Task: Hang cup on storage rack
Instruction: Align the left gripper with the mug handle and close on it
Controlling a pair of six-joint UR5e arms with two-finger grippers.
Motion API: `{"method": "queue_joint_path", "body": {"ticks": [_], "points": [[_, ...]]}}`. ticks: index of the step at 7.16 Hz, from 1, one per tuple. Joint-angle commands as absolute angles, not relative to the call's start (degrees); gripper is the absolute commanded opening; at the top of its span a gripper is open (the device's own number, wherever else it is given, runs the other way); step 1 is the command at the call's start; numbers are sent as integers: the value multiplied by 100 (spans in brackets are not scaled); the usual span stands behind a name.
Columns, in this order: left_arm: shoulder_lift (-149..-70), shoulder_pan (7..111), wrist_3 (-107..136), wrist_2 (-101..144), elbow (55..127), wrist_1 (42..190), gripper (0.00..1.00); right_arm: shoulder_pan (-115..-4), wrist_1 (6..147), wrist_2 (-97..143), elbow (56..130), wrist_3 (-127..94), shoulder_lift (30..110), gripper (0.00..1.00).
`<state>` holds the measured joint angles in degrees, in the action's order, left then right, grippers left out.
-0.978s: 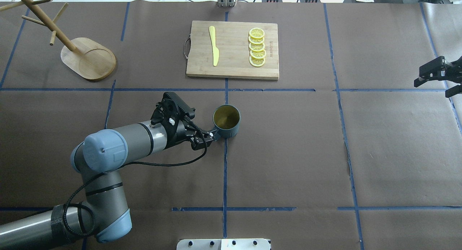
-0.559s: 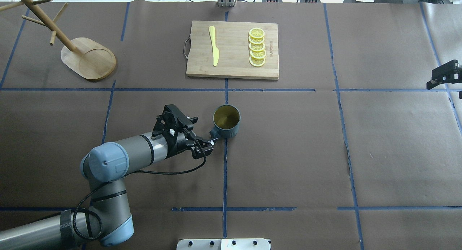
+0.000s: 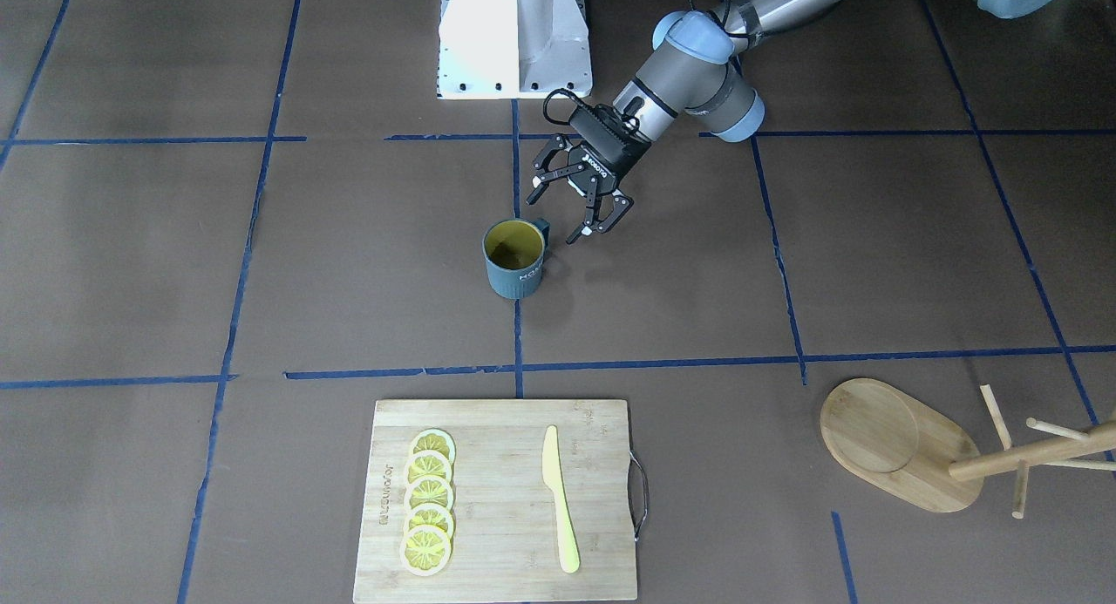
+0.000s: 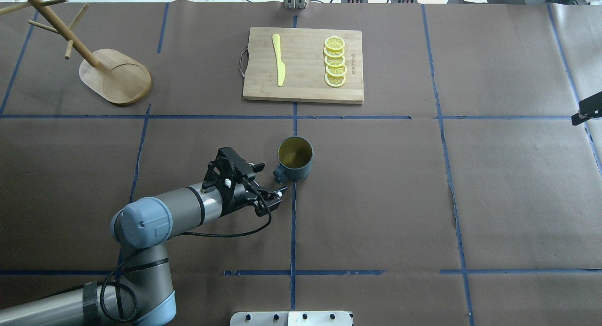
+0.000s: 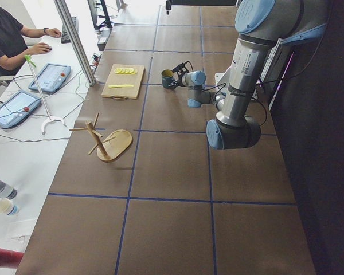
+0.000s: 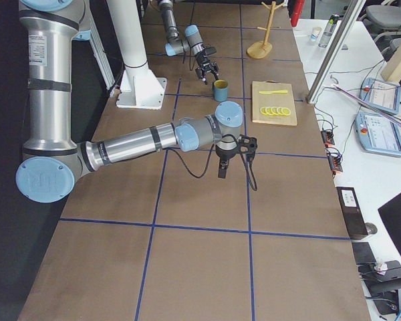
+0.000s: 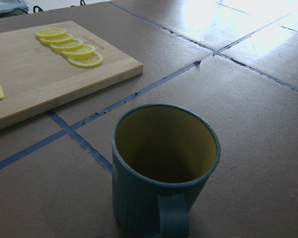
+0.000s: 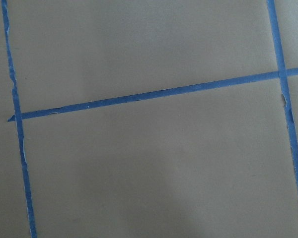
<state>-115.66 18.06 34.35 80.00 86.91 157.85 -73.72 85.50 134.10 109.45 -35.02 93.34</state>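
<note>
Teal-grey ribbed mug (image 4: 295, 159) with yellow interior stands upright near centre of brown-paper table (image 4: 494, 199), mouth up, only yellow walls showing inside. Squared handle points toward robot, at left gripper (image 4: 272, 179): jaws spread wide, holding nothing, just short of handle. Right gripper (image 6: 234, 157) well apart; wide open, holding nothing. Light bamboo mug tree (image 4: 115, 76) at far left corner. Rectangular bamboo cutting board (image 4: 303, 88) beyond mug carries lemon slices (image 4: 335, 61) and yellow knife (image 4: 280, 60).

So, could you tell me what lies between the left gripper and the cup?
Only bare brown paper lies between left gripper and cup, as the overhead view shows.
</note>
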Motion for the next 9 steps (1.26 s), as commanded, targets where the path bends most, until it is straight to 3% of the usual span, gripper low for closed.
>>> {"method": "queue_joint_path", "body": {"ticks": [1, 9], "points": [[-11584, 1530, 3419, 7464, 8517, 16030, 79, -7383, 8543, 13359, 10960, -3507, 9334, 100], [-11777, 1503, 3393, 7084, 8279, 16040, 67, -7383, 8517, 13271, 11004, -3533, 9369, 100]]}}
